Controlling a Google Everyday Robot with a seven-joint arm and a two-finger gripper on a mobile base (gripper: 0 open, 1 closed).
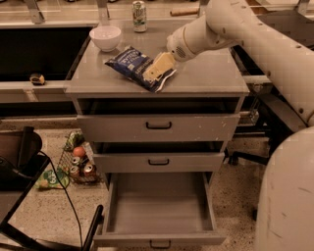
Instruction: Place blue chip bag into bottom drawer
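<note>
The blue chip bag (pixel 130 61), a crinkly dark-blue foil packet with white lettering and a pale edge, lies flat on the grey surface (pixel 211 81) of the cabinet. It sits left of the middle and slantwise, one end towards the back left and the other towards the front edge.

In the camera view, the bottom drawer (pixel 159 208), the deepest of three grey drawers, is pulled far out towards the camera. Its plain grey floor and side walls show from above, and a small black handle sits on its front. The middle grey drawer (pixel 158 163) and the top grey drawer (pixel 158 128), both shallower and with black handles, are pushed in. A dark gap shows above each front, and what they hold cannot be seen.

A round white bowl (pixel 105 37) stands at the back left corner of the surface, just behind the bag, and its inside cannot be made out. A tall pale-green drink can (pixel 139 9) stands upright behind it. On the speckled floor left of the cabinet, a small wire basket (pixel 76 164) holds several cans and a round orange-red thing.

The cream-coloured hand (pixel 153 72) comes down from the right on a thick white arm (pixel 235 27). It lies over the front right end of the bag, at or just above the foil. I cannot tell whether it is spread, pressed together or pinching the bag.
</note>
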